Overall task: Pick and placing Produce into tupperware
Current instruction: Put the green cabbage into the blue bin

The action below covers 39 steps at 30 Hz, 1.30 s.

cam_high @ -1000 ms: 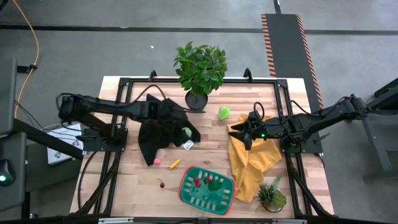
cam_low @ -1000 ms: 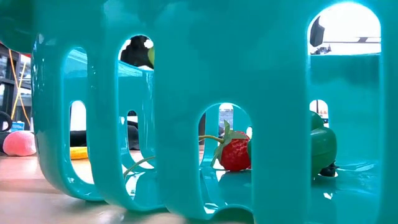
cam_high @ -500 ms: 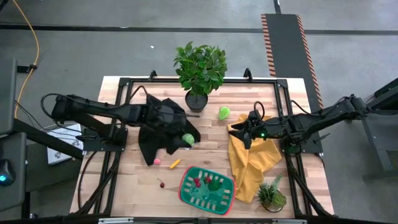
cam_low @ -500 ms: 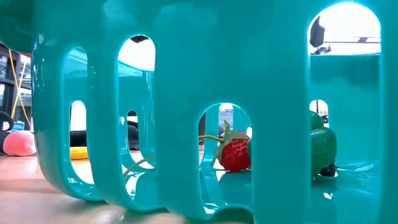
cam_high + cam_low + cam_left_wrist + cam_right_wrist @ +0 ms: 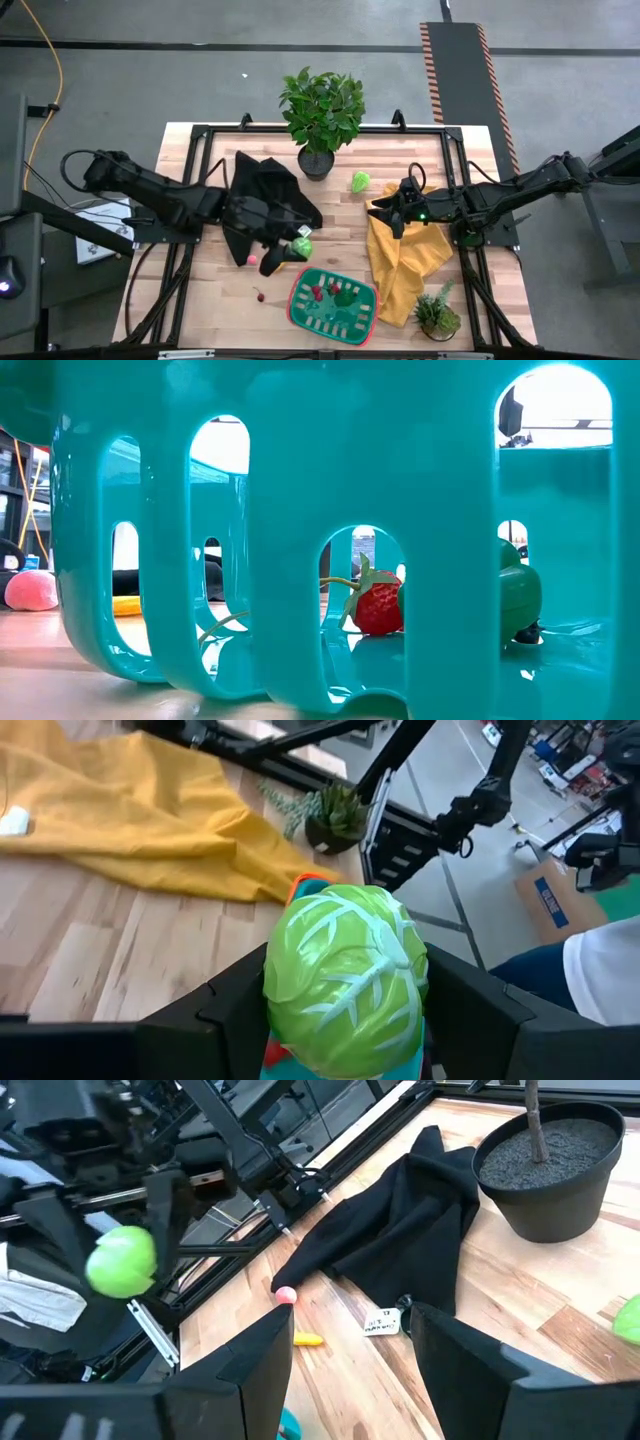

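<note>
Green cabbage (image 5: 345,978): I have it pinched between my left gripper's (image 5: 291,246) fingers, riding just up-left of the tub (image 5: 334,302), not yet over it.
Left grip: jaws part-spread around the ball. It is round and smooth, so I judge it could squirt out if I jolt the arm.
Drop risk: if I let go this early it lands on bare wood beside the tub and likely rolls toward the pink piece (image 5: 254,260) or the cherry (image 5: 260,295).
Black cloth (image 5: 262,197): up-left of the tub, right under my left arm. A low pass could snag and drag it.
Tub: strawberry (image 5: 379,607) and a green piece (image 5: 519,592) already sit inside. A hard drop may bounce the ball off them and over the red rim.
Right gripper (image 5: 393,217): up-right of the tub above the yellow cloth (image 5: 405,262), fingers apart with nothing between them, waiting.
Lime ball (image 5: 360,181): above the tub near the plant pot (image 5: 315,163), untouched.
</note>
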Available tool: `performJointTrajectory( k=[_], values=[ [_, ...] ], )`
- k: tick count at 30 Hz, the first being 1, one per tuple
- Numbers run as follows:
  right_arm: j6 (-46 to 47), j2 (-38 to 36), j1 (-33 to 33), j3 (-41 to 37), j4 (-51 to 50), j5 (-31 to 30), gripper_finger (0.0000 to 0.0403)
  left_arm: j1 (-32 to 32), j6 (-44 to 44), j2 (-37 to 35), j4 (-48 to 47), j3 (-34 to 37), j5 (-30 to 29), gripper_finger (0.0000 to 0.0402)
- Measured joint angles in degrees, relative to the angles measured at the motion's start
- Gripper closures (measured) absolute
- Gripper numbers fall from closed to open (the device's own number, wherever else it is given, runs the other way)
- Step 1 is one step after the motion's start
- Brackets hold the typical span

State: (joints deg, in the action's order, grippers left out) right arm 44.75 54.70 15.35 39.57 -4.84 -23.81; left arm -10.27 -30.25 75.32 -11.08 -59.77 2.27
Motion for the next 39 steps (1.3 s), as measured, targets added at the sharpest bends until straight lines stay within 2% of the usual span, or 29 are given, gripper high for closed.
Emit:
performJointTrajectory(
  k=[6,12,18,24,33,39],
  values=[
    [-0.20,0.00,0.00,0.00,0.00,0.37,0.0210,-2.49,0.85,0.19,1.56,-1.36,-5.49,0.0189],
    [-0.20,0.00,0.00,0.00,0.00,1.13,0.0210,-3.73,5.34,3.42,-1.80,-8.55,-8.38,0.0188],
    [-0.22,-0.01,0.00,0.00,0.10,2.66,0.0210,-3.73,10.53,8.77,-13.09,-18.45,-8.36,0.0188],
    [-0.97,0.00,0.00,0.00,-0.11,3.47,0.0210,-3.87,13.96,14.66,-18.40,-25.80,-7.08,0.0188],
    [-1.30,-0.01,0.02,0.00,-0.66,6.27,0.0210,-7.01,16.76,21.05,-22.98,-30.00,-6.82,0.0188],
    [-1.75,-0.02,0.02,0.00,-1.40,6.80,0.0210,-8.67,16.53,24.74,-22.06,-30.64,-5.73,0.0188]
  ],
)
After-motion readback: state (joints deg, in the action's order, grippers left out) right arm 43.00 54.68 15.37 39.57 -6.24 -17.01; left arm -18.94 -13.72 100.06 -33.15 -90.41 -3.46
